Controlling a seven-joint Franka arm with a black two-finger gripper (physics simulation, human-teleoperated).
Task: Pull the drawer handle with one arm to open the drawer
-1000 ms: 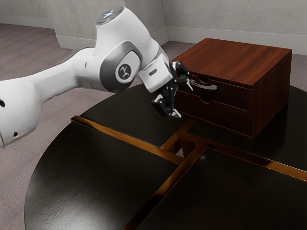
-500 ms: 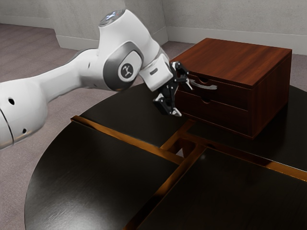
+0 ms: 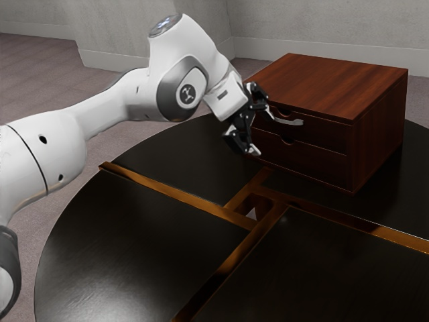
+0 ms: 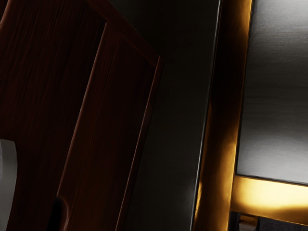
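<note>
Gripper point(image 3: 253, 129) fingers spread, empty, tilted beside the drawer handle point(image 3: 287, 121) — likely lining up a hook-and-pull; drawer point(image 3: 318, 132) looks shut.

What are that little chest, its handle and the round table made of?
The chest looks like reddish-brown wood with a satin finish: grain streaks run across its top. Its handle seems to be metal, pale grey with a sheen. The table looks like very dark polished wood or laminate, faintly reflective; the strips crossing it appear golden varnished wood.
</note>
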